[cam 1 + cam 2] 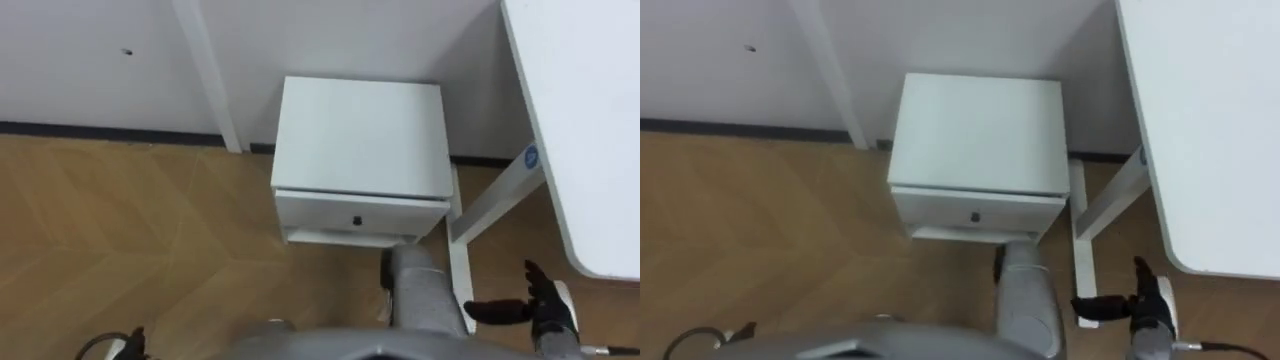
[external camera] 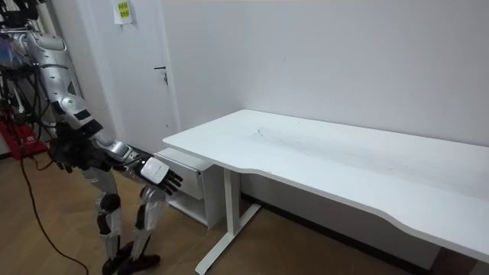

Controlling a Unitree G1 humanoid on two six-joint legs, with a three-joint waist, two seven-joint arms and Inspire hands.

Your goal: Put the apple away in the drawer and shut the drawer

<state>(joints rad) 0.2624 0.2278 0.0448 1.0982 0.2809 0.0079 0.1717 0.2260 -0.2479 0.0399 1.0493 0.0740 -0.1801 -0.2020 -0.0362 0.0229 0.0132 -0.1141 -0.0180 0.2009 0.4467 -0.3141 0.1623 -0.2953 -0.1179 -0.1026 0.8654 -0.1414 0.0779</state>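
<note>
A small white drawer cabinet [image 1: 360, 135] stands against the wall, straight ahead of me. Its single drawer front [image 1: 330, 212], with a small dark knob [image 1: 356, 221], looks pushed in under the top. My right hand [image 1: 535, 305] hovers low at the right, near the desk leg and short of the cabinet. It is open, with dark fingers spread and nothing in them. In the room view the right hand [image 2: 162, 175] reaches out towards the cabinet [image 2: 187, 183]. A sliver of my left hand [image 1: 135, 343] shows at the bottom left edge.
A white desk [image 1: 585, 120] runs along my right, and its leg and foot [image 1: 460, 265] stand just right of the cabinet. A white door frame [image 1: 208, 70] rises left of the cabinet. Wooden floor [image 1: 120, 220] spreads to the left.
</note>
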